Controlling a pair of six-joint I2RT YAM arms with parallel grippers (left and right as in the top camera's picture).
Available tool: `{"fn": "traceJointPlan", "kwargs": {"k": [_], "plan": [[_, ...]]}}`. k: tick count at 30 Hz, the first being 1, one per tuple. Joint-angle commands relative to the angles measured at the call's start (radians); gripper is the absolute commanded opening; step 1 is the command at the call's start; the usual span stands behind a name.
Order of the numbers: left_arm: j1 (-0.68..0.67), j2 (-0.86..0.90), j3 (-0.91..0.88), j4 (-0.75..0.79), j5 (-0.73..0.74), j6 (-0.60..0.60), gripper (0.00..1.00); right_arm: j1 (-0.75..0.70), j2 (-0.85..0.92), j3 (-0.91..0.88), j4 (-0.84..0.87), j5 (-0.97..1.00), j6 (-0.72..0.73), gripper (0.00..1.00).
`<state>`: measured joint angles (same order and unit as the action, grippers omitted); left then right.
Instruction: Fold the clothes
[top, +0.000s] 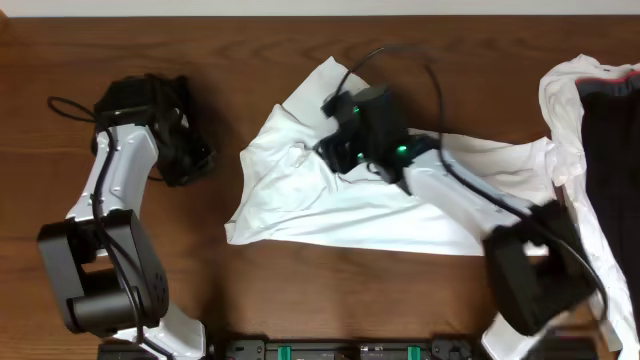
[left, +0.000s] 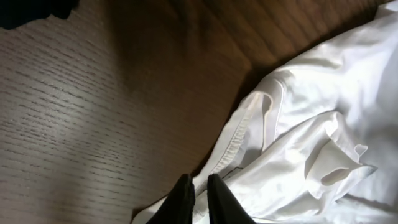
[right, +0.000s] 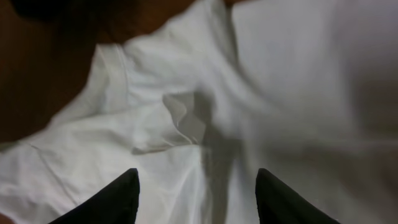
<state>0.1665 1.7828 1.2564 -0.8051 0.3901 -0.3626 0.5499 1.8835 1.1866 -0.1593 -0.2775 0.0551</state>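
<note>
Right wrist view: the right claw (right: 196, 180), spread and empty, hovers over the rumpled white T-shirt (right: 298, 93) directly beneath it, and closing there could pinch several layers. The left claw (left: 199, 194), nearly pressed together just beside the hem, anchors nothing, so the cloth may drag.

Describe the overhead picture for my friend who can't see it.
A crumpled white T-shirt lies on a wooden table, the right gripper open over it. The left gripper is off to its left; a black garment lies far right.

Open table (top: 225, 95) left of white shirt (top: 300, 195)
</note>
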Motion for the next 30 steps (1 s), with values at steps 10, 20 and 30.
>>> {"fn": "traceJointPlan", "kwargs": {"k": [10,20,30], "plan": [[-0.002,-0.02,0.008,-0.008,-0.018,0.003,0.14,0.013,0.117,0.003,0.031,0.018,-0.02,0.19],[-0.002,-0.019,0.006,-0.008,-0.062,0.002,0.15,-0.037,0.1,0.003,0.019,0.019,-0.018,0.01],[-0.002,-0.019,0.006,-0.008,-0.062,0.002,0.16,-0.121,0.082,0.003,-0.085,0.019,0.003,0.09]]}}
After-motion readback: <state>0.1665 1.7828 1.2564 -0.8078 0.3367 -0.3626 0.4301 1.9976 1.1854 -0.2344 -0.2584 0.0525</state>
